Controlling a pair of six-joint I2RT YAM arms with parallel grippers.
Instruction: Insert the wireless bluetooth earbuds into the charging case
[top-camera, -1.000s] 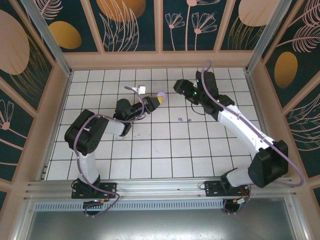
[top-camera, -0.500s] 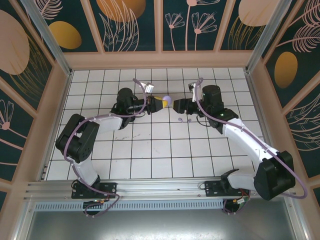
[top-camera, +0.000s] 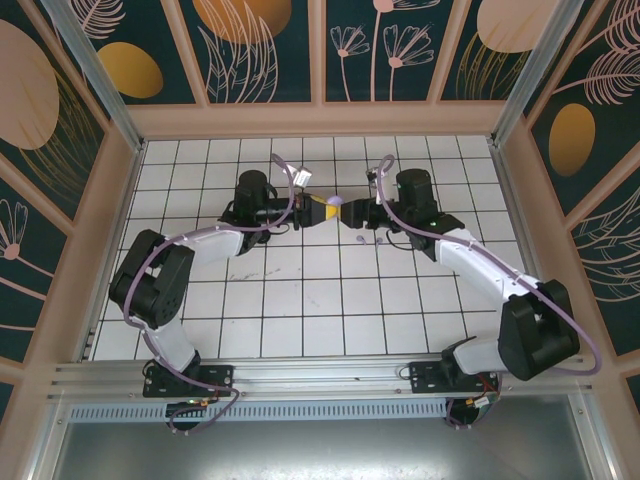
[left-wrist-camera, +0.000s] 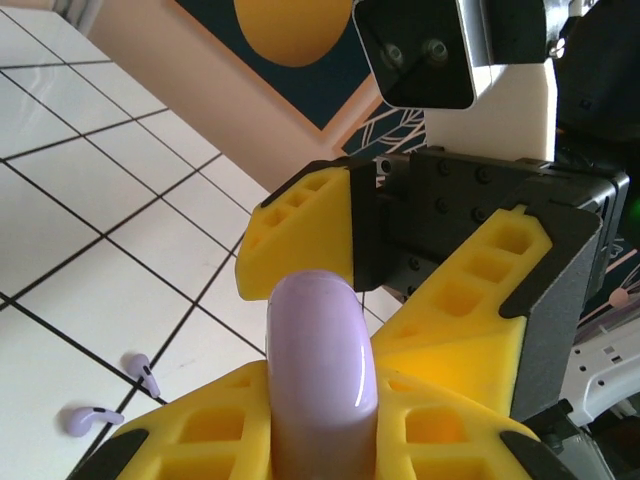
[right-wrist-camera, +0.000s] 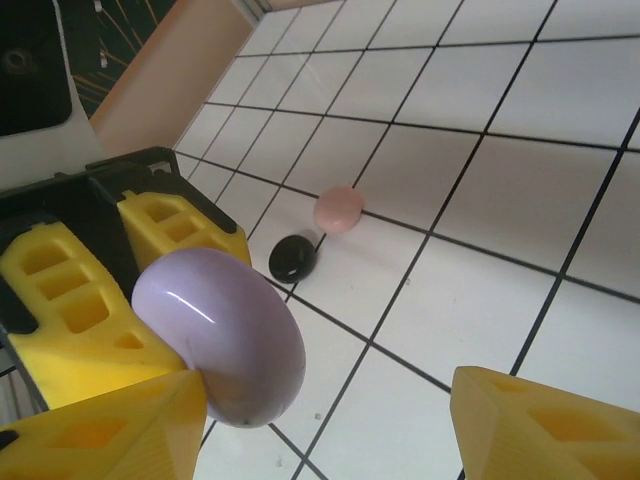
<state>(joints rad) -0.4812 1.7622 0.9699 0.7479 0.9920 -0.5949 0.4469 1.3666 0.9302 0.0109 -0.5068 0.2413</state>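
White tiled table (top-camera: 300, 300) walled by teal leaf-print panels (top-camera: 270, 50), left gripper (top-camera: 325, 206) clamped on lavender charging case (top-camera: 334, 199), right gripper (top-camera: 351, 211) spread wide beside it, lavender earbuds (left-wrist-camera: 88, 417) lying nearer.

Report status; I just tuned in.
Left gripper shut on lavender case. Right gripper open around it. Two lavender earbuds loose on the tiles. Pink case, black case lie aside.

Both arms reach toward the far middle of the table with elbows bent, wrists pointing at each other. The left gripper (top-camera: 322, 208) is clamped on a lavender case (top-camera: 334, 200). The right gripper (top-camera: 352, 212) faces it closely, jaws spread wide.
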